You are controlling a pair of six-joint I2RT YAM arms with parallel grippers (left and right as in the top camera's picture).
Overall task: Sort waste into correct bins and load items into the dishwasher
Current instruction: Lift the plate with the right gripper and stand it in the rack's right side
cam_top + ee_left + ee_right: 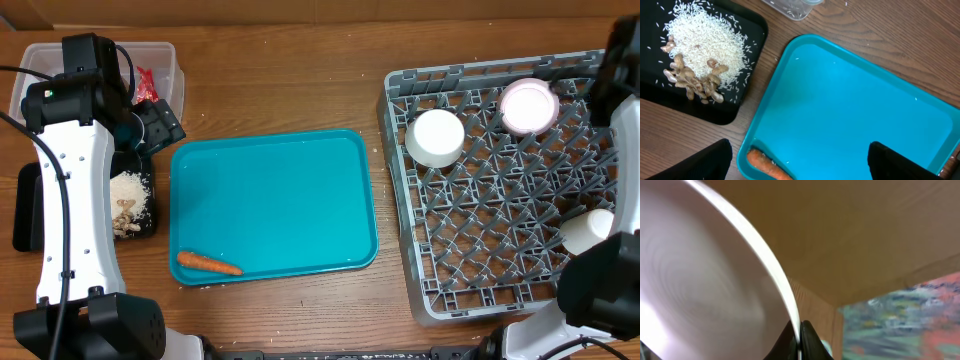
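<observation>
At the far left, the clear tub (165, 55) is sitting at the table's back corner with the red wrapper (146, 84) lying inside it. Just in front of it, the left gripper (158, 124) is hanging with its jaws spread wide and nothing between them, above where the black tray (715, 107) and the teal tray (270, 200) meet. The black tray is holding a heap of white rice (705, 42) with the nut scraps (695, 82) piled against its near edge. The carrot (208, 263) is lying in the teal tray's front left corner. To the right, the dish rack (500, 230) is carrying an upturned white bowl (435, 137) near its back left corner. Beside that, the pinkish bowl is resting in the rack's back row, while the right gripper (799, 335) is pinching the rim of another pale dish between pressed-together fingers.
</observation>
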